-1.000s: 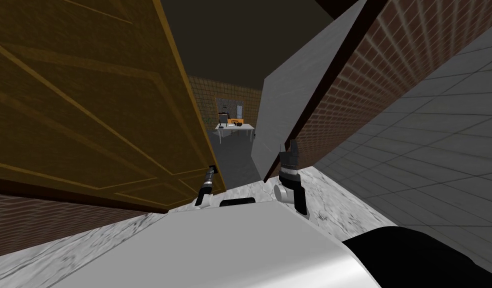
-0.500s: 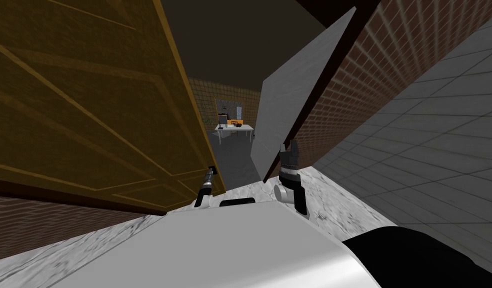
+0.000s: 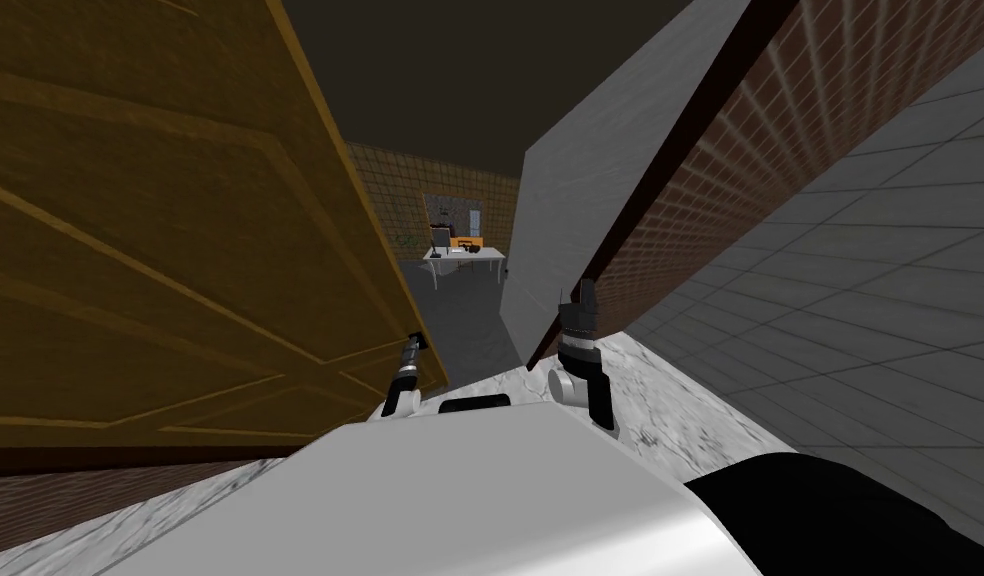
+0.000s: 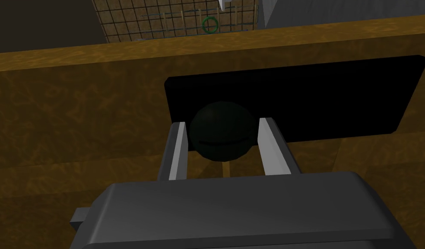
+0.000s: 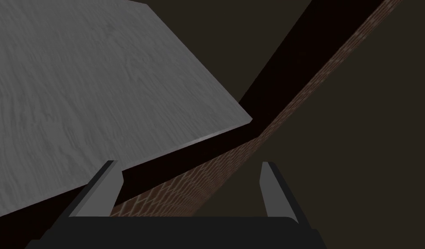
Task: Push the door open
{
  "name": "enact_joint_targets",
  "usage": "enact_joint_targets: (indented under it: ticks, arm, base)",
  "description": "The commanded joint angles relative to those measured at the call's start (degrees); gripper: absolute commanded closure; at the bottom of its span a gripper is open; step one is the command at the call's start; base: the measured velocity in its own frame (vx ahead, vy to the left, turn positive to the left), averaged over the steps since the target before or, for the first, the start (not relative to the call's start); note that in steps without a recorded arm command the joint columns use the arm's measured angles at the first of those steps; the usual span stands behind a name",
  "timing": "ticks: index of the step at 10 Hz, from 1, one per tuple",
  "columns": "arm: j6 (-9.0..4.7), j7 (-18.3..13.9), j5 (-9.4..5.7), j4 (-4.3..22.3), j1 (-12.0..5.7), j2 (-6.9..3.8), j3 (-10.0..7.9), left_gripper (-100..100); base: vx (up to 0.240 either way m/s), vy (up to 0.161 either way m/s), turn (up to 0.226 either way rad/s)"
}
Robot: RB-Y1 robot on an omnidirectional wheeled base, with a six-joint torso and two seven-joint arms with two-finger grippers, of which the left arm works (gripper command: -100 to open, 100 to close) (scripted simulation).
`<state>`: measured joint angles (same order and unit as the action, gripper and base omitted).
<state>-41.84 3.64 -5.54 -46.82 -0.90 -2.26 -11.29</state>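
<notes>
**Swinging wider: the door gives ground**

The brown panelled door stands on my left, well off its frame, and its free edge leans further away than it did a moment ago. The gap beside it is broader, showing more of the room beyond, with a small table far at the back. By my reckoning that means the push is working: the task looks mostly done, with only the last stretch of swing left.

The round black knob sits on a black plate near that free edge. The left gripper has it, its fingers drawn in narrow and pressing the knob's sides. The left arm reaches forward and low, stretched out to the door's edge, and it has followed the door across.

The right gripper points upward near the foot of a grey panel that stands against the brick wall. Its fingers are spread wide and hold nothing. Pale marbled floor lies beneath both arms.
</notes>
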Motion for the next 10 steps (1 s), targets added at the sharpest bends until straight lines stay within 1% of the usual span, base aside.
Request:
enact_joint_targets:
  ticks: [1, 2, 3, 5, 7, 8, 9, 10]
  arm:
    - [-1.87, 0.0, -0.40, 2.5, -1.18, -0.88, -0.75, 100]
    - [-1.92, 0.8, -1.63, 2.0, -0.80, -1.27, -1.89, 100]
    - [-1.95, 1.4, -2.51, 1.7, -0.53, -1.51, -2.71, 100]
    - [-1.95, 1.4, -2.51, 1.7, -0.53, -1.51, -2.71, 100]
    - [-2.02, 2.7, -4.43, 1.0, 0.07, -1.86, -4.50, 100]
    - [-2.02, 2.7, -4.43, 1.0, 0.07, -1.86, -4.50, 100]
    - [-2.06, 3.4, -5.46, 0.7, 0.39, -1.95, -5.45, 100]
    - [-2.08, 3.8, -5.97, 0.5, 0.55, -1.99, -5.94, 100]
  base:
    - [0.064, 0.009, -0.001]
    - [0.125, 0.001, -0.075]
    - [0.195, 0.002, -0.076]
    - [0.080, 0.012, 0.000]
    - [0.102, 0.008, -0.062]
    - [0.124, 0.012, -0.027]
    - [0.134, 0.022, -0.030]
    - [0.133, 0.027, -0.017]
